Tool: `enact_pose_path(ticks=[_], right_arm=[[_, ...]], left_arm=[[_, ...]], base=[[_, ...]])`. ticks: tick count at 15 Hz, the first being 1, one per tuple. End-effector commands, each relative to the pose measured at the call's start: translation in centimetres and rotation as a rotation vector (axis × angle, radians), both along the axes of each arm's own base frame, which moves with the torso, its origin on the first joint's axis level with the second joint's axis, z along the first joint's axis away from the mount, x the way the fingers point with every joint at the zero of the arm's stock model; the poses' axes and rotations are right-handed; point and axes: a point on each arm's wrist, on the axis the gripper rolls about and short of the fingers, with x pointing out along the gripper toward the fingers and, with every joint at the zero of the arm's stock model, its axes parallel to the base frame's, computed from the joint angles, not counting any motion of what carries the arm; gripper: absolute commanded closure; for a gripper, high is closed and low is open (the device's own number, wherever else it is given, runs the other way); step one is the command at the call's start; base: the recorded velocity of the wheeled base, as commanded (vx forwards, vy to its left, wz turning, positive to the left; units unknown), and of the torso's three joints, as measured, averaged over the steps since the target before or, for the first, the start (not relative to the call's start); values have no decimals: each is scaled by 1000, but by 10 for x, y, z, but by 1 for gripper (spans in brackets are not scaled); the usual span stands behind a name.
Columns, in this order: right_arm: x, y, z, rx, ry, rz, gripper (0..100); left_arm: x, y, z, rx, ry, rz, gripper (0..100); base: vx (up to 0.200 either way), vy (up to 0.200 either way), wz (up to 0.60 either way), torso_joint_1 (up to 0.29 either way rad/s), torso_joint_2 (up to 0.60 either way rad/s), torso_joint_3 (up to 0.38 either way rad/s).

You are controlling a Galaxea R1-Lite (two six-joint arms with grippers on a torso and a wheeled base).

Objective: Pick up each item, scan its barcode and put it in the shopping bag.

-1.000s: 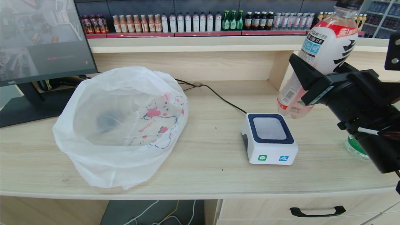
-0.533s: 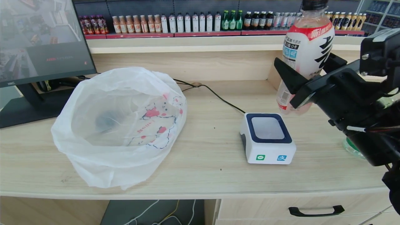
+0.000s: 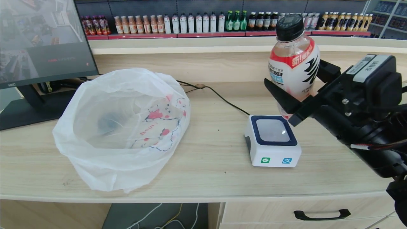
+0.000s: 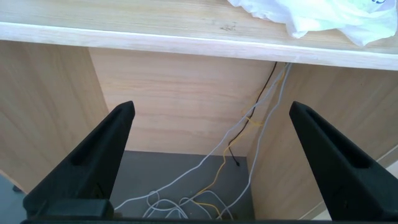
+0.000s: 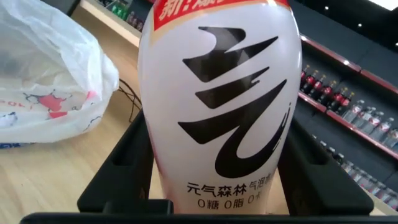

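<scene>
My right gripper (image 3: 300, 92) is shut on a drink bottle (image 3: 294, 62) with a white, red and black label and a black cap. It holds the bottle upright just above the far edge of the white barcode scanner (image 3: 272, 141) on the counter. In the right wrist view the bottle (image 5: 217, 106) stands between the two black fingers (image 5: 121, 171). The white plastic shopping bag (image 3: 122, 127) lies open on the counter's left half. My left gripper (image 4: 208, 158) is open, below the counter's front edge, with nothing between its fingers.
A monitor (image 3: 44, 41) stands at the back left. The scanner's black cable (image 3: 219, 95) runs across the counter to the back. A raised ledge (image 3: 203, 47) lines the back, with shelves of bottles (image 3: 197, 22) beyond. A green-labelled item (image 3: 359, 149) rests behind my right arm.
My right gripper has carried the bottle left and down, from the far right to just above the scanner, and turned it upright. The bag and scanner stayed put.
</scene>
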Motion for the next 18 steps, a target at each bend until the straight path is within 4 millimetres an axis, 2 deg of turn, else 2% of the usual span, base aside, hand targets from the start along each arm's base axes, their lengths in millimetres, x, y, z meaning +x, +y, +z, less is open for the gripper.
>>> enact_pose_path(ticks=[1, 10, 18], right_arm=[[-1, -1, -3, -37, -12, 9, 100], [-4, -11, -22, -244, -97, 60, 100], [0, -15, -28, -360, -185, 107, 100]], left_arm=[[0, 0, 0, -1, 0, 1, 0], [0, 0, 0, 1, 0, 1, 0], [0, 0, 0, 1, 0, 1, 0]], base=[[0, 0, 0, 0, 0, 0], [0, 0, 0, 0, 0, 0], [0, 0, 0, 0, 0, 0]])
